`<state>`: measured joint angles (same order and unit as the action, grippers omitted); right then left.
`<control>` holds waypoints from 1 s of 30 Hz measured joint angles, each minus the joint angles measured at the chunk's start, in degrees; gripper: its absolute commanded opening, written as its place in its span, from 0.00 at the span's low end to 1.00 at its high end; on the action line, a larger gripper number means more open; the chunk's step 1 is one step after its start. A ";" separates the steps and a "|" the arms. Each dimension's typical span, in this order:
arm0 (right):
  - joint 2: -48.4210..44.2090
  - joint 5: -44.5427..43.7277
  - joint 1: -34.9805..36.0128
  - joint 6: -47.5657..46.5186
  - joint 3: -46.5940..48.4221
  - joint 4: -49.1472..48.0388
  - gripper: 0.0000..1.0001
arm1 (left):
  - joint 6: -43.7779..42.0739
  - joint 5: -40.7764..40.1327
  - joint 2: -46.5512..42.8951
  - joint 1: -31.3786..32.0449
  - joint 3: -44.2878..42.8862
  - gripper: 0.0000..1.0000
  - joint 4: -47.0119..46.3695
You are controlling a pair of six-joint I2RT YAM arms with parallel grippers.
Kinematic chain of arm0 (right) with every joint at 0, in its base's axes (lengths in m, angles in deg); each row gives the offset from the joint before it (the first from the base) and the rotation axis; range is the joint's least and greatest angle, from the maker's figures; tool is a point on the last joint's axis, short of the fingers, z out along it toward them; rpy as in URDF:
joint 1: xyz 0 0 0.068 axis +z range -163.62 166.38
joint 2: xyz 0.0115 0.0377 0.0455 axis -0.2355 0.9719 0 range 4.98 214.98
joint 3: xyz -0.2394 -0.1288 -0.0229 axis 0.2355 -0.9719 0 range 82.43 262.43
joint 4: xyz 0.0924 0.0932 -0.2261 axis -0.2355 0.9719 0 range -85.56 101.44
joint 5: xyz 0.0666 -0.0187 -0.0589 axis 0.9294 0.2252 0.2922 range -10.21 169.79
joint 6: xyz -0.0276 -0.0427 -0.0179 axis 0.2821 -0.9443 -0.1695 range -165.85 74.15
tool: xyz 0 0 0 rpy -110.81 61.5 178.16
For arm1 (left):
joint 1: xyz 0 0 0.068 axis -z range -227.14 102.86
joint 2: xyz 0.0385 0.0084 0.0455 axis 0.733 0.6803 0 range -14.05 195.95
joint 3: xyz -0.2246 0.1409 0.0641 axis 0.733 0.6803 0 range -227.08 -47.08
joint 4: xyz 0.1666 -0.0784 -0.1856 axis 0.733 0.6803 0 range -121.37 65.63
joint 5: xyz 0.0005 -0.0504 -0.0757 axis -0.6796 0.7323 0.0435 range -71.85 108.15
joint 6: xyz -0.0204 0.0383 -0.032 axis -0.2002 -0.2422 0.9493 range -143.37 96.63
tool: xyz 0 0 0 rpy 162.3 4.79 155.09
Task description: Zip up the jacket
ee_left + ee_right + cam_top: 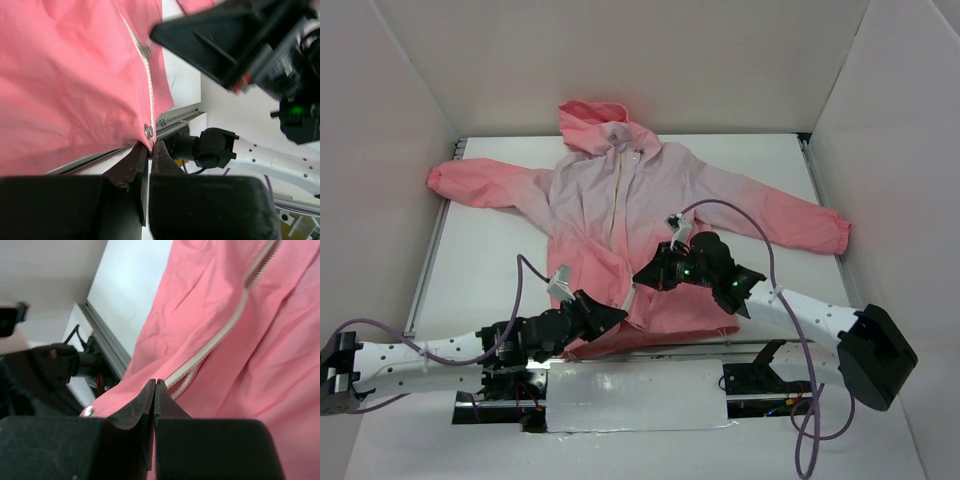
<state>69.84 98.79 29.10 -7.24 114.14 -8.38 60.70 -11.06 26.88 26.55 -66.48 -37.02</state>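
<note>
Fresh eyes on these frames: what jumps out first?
The coral-pink jacket lies spread flat on the table, hood at the far side, sleeves out. Both pincers are at its near hem. The left pincer is closed on the hem corner beside a metal snap, and the right pincer is closed on the cream zipper.

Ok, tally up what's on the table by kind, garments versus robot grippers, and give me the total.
Jackets: 1, the jacket, spread flat with its hood away from the arms.
Grippers: 2, the left gripper and the right gripper, both pinched shut at the jacket's bottom edge by the zipper.
Total: 3
</note>
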 measured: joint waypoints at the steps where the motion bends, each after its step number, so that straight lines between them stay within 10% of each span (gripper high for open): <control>1: 1.92 0.37 -0.81 -0.26 1.03 -0.04 0.00 | -0.17 -0.17 -0.35 0.15 -0.57 0.00 1.60; 13: 25.14 6.47 -8.37 -2.12 19.08 1.62 0.00 | -4.24 -2.32 -6.51 2.64 -7.37 0.00 15.47; 30: 52.06 13.18 -21.05 -1.29 53.94 16.20 0.00 | -14.88 2.29 -5.66 4.04 -7.37 0.00 9.57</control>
<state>121.91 111.97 8.05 -8.53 168.08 7.82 45.82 -8.77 21.22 30.60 -73.84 -27.44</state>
